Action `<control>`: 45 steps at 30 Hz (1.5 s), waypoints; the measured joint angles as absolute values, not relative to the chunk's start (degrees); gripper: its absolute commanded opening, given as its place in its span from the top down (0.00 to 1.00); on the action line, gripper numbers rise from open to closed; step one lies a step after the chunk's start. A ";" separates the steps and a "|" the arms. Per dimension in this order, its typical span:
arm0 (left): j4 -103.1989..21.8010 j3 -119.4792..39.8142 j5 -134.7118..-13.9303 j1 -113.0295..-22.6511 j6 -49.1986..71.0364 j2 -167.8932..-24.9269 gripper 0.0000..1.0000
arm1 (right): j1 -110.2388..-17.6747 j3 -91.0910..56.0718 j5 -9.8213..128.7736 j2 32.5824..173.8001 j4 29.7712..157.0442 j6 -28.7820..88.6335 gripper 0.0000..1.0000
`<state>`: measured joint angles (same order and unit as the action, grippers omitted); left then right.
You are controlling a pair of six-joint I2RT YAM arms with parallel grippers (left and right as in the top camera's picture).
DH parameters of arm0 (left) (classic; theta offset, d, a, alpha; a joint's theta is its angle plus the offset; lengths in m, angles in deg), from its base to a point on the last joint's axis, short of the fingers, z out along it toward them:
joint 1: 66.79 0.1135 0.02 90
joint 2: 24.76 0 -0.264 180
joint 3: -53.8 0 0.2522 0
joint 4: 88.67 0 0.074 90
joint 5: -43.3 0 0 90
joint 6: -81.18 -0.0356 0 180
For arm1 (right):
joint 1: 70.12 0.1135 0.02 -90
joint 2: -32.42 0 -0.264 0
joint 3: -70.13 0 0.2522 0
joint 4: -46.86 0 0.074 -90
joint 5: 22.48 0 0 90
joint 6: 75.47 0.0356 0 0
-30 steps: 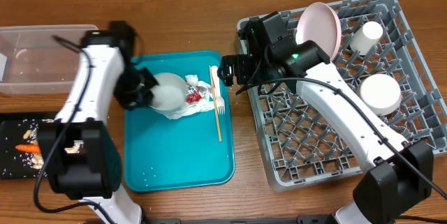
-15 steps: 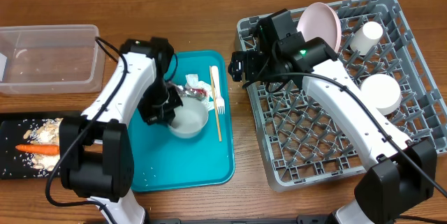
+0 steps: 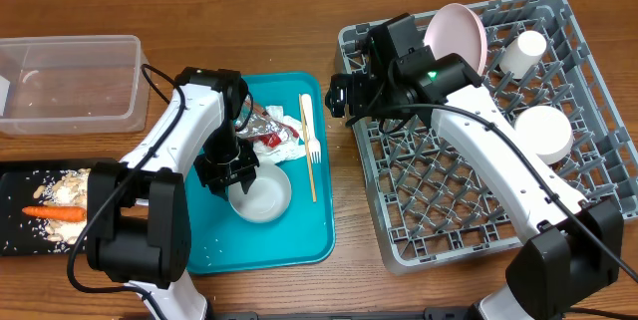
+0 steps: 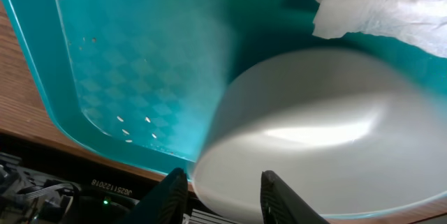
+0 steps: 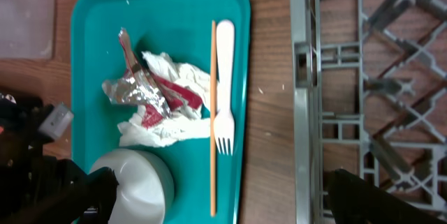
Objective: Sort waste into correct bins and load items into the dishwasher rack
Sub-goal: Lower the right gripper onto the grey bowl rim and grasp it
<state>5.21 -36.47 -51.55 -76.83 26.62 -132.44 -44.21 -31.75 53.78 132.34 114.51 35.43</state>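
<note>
A small white bowl [image 3: 263,196] [image 4: 328,133] sits upright on the teal tray [image 3: 299,235]. My left gripper [image 3: 227,172] [image 4: 223,197] straddles its left rim with the jaws apart, open. A crumpled foil wrapper [image 3: 263,125] [image 5: 140,88] and a white napkin [image 3: 286,144] [image 5: 167,128] lie behind the bowl. Beside them lies a white fork [image 3: 308,129] [image 5: 224,84]. My right gripper [image 3: 340,95] [image 5: 218,206] hangs open over the gap between tray and dishwasher rack [image 3: 439,190], holding nothing. The rack holds a pink-white plate [image 3: 457,39], a cup [image 3: 523,51] and another bowl [image 3: 543,133].
A clear tub [image 3: 65,81] stands at the far left. In front of it, a black tray [image 3: 20,240] holds a carrot [image 3: 55,213] and pale crumbs. A thin orange stick [image 3: 311,165] lies along the fork on the teal tray.
My left gripper carried the bowl from the tray's left side to its middle front, leaving the wrapper and napkin behind, and its jaws have parted. The right gripper shifted slightly right.
</note>
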 measured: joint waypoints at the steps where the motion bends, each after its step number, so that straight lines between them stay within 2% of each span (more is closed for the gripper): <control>1: 5.26 -36.49 -51.55 -76.83 26.36 -132.44 0.65 | -44.19 -31.75 53.72 132.32 115.12 35.48 0.00; 9: 9.47 -44.34 -51.50 -75.22 24.35 -132.44 0.64 | -42.68 -31.75 52.76 132.32 119.30 35.35 0.00; 10: 9.91 -46.48 -51.39 -74.63 24.09 -132.44 0.54 | -42.00 -31.75 52.71 132.34 119.34 35.08 0.00; 15: 10.59 -56.16 -51.15 -69.84 23.37 -132.44 0.28 | -35.88 -31.75 52.86 132.34 119.14 31.02 0.00; 18: 10.41 -59.83 -51.26 -65.18 23.10 -132.44 0.04 | -31.95 -31.75 52.95 132.34 119.17 28.20 0.04; 19: 10.33 -60.42 -51.37 -63.48 23.02 -132.44 0.00 | -30.68 -31.75 53.02 132.32 119.19 27.41 0.07; 25: 10.63 -60.82 -51.87 -53.95 23.15 -132.44 0.00 | -24.45 -31.75 53.28 132.34 119.08 24.68 0.22; 29: 9.50 -60.82 -51.87 -51.37 23.17 -132.44 0.00 | -21.50 -31.75 53.41 132.64 118.47 25.51 0.22; 37: 6.11 -60.82 -52.07 -51.31 23.15 -132.44 0.00 | -14.64 -31.79 53.45 141.06 116.52 26.52 0.22; 45: 5.63 -60.82 -52.07 -51.31 23.15 -132.44 0.00 | -9.57 -31.79 55.64 142.85 114.38 25.31 0.22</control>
<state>5.63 -60.82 -52.07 -51.31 23.15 -132.44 -9.57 -31.79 55.64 142.85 114.38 25.31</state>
